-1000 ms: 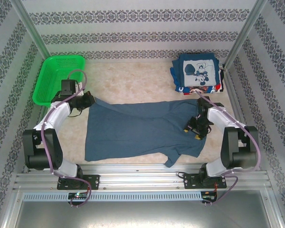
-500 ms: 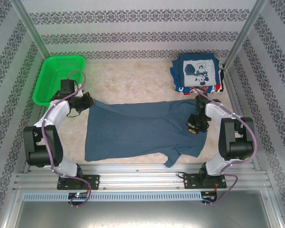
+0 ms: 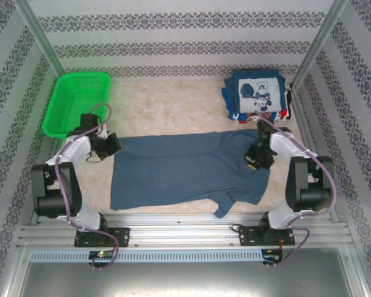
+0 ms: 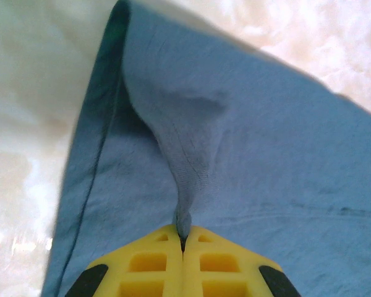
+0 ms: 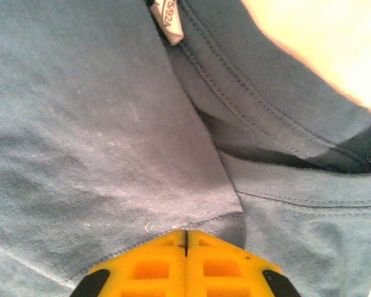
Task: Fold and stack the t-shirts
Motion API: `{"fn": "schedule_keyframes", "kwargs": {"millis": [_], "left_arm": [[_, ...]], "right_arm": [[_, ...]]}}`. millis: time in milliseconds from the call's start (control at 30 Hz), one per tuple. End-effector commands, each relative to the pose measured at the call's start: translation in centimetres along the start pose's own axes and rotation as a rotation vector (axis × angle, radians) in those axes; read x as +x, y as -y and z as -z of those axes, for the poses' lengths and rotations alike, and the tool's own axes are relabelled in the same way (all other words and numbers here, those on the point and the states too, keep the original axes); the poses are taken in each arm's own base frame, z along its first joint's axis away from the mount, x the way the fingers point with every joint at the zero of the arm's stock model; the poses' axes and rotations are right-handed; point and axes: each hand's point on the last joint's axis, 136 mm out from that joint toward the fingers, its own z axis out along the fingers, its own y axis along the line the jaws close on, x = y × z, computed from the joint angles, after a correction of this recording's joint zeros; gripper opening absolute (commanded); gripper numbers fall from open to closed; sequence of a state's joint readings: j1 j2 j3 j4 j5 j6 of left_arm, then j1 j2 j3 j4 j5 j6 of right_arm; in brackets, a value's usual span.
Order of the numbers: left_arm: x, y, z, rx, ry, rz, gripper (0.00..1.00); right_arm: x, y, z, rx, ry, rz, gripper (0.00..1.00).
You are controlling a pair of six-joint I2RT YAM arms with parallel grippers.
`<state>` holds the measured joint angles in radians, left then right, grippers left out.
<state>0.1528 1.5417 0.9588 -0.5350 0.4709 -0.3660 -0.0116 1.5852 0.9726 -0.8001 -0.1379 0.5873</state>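
Note:
A plain slate-blue t-shirt [image 3: 185, 170] lies spread across the middle of the table, sleeves to the right. My left gripper [image 3: 113, 146] is shut on its far-left corner, and a ridge of blue cloth [image 4: 191, 154] rises into the closed yellow fingertips [image 4: 183, 238]. My right gripper [image 3: 252, 162] is shut on the shirt beside the collar. A stitched hem edge [image 5: 173, 226] runs under its closed tips [image 5: 185, 236], and a white label [image 5: 168, 21] and the collar band [image 5: 266, 105] lie just beyond. A stack of folded navy cartoon-print t-shirts [image 3: 256, 96] sits at the far right.
A green mesh basket [image 3: 77, 102] stands at the far left corner, just behind the left arm. Patterned walls close in on three sides. Bare marbled tabletop [image 3: 173, 108] lies between the basket and the stack.
The right gripper has closed on the shirt near the collar and shifted slightly toward the far side. The left gripper has pulled its corner a little toward the near side.

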Motion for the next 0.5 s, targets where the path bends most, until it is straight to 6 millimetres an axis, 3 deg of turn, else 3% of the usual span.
{"fn": "schedule_keyframes", "kwargs": {"millis": [0,167,367,467], "left_arm": [[1.9,-1.8,0.1,-0.063,-0.052,0.048,0.0],[2.6,-3.4,-0.8,-0.129,-0.077,0.074,0.0],[1.6,-5.0,-1.8,-0.207,-0.067,0.062,0.0],[1.2,-4.8,-2.4,-0.191,-0.077,0.061,0.0]], "right_arm": [[-0.1,0.7,0.8,0.02,0.016,0.008,0.03],[0.1,0.7,0.5,0.015,0.007,0.006,0.03],[0.1,0.6,0.3,0.011,0.003,0.006,0.04],[0.1,0.7,0.3,0.016,0.002,0.01,0.04]]}}
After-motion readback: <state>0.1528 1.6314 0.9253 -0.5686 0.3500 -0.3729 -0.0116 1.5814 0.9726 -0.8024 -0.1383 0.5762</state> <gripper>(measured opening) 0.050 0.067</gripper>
